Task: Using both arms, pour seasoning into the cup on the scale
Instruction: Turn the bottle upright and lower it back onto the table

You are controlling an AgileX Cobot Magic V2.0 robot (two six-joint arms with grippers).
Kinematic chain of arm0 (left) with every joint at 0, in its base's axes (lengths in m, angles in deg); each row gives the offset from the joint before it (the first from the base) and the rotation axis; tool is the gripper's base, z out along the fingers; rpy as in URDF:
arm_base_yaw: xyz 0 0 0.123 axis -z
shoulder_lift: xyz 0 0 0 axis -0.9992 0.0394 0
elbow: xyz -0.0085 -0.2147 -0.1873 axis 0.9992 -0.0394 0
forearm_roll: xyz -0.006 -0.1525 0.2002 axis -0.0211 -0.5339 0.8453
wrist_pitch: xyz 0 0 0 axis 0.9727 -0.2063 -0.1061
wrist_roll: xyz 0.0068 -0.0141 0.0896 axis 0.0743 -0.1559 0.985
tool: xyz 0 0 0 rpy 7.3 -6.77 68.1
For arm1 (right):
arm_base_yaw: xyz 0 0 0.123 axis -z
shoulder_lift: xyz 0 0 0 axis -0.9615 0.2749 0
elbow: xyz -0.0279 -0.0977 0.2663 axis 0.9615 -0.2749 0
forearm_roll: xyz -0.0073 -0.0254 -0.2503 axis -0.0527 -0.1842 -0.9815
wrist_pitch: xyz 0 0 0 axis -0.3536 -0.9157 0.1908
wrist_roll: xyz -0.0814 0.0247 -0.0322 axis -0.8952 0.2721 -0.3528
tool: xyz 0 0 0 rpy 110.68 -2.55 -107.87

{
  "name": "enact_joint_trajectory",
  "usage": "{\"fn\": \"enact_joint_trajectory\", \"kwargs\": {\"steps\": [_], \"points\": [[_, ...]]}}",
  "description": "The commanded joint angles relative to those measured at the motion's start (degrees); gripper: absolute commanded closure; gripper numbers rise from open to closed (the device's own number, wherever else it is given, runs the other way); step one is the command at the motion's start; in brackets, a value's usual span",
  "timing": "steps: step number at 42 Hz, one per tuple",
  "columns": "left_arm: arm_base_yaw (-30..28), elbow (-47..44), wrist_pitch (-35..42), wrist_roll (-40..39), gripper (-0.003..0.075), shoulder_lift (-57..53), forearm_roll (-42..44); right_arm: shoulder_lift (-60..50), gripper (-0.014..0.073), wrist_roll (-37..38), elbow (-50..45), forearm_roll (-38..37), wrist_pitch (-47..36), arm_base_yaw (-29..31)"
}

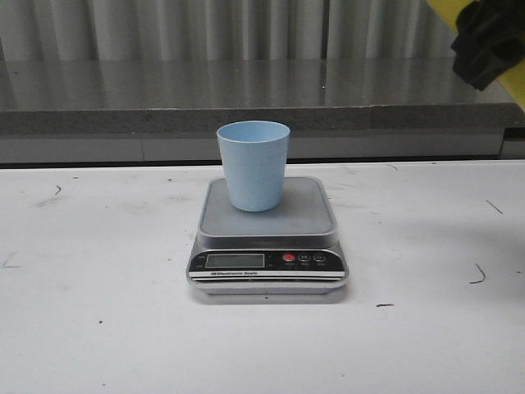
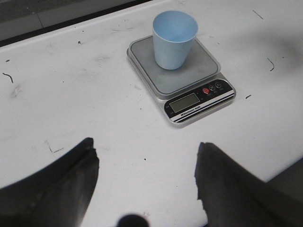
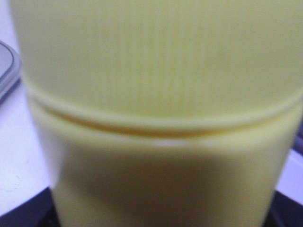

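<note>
The light blue cup stands upright on the silver scale at the table's middle; both also show in the left wrist view, the cup on the scale. My right gripper is at the top right corner, high above the table, shut on the yellow seasoning bottle, of which only slivers show there. The bottle's body fills the right wrist view; its nozzle is out of view. My left gripper is open and empty above the table, short of the scale's front.
A grey counter ledge runs along the back behind the white table. The table's surface carries small dark scuff marks. Its edge shows in the left wrist view.
</note>
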Motion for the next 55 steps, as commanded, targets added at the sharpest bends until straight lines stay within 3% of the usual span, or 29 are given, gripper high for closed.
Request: {"fn": "enact_joint_trajectory", "kwargs": {"steps": [1, 5, 11, 15, 25, 34, 38, 55], "points": [[0.20, 1.51, 4.03, -0.18, 0.0281, -0.22, 0.04, -5.28, 0.0286, 0.44, -5.25, 4.64, -14.83, 4.59], [0.20, 1.51, 4.03, -0.18, 0.0281, -0.22, 0.04, -6.22, 0.0286, 0.92, -11.99, 7.62, -25.83, 8.25], [0.20, 1.51, 4.03, -0.18, 0.0281, -0.22, 0.04, -5.63, 0.0286, 0.98, -22.34, 8.17, -49.50, 12.51], [0.20, 1.51, 4.03, -0.18, 0.0281, -0.22, 0.04, -3.37, 0.0286, 0.93, -26.20, 8.54, -59.87, 14.27], [0.20, 1.51, 4.03, -0.18, 0.0281, -0.22, 0.04, 6.99, 0.0286, -2.21, -26.60, 11.87, -71.19, 15.06], [0.20, 1.51, 4.03, -0.18, 0.0281, -0.22, 0.04, 17.93, 0.0286, -6.20, -26.48, 17.21, -88.61, 15.06], [0.20, 1.51, 4.03, -0.18, 0.0281, -0.22, 0.04, 22.01, 0.0286, -6.20, -25.43, 18.92, -92.26, 15.06], [0.20, 1.51, 4.03, -0.18, 0.0281, -0.22, 0.04, 30.97, 0.0285, -6.20, -16.30, 18.97, -92.01, 15.06]]}}
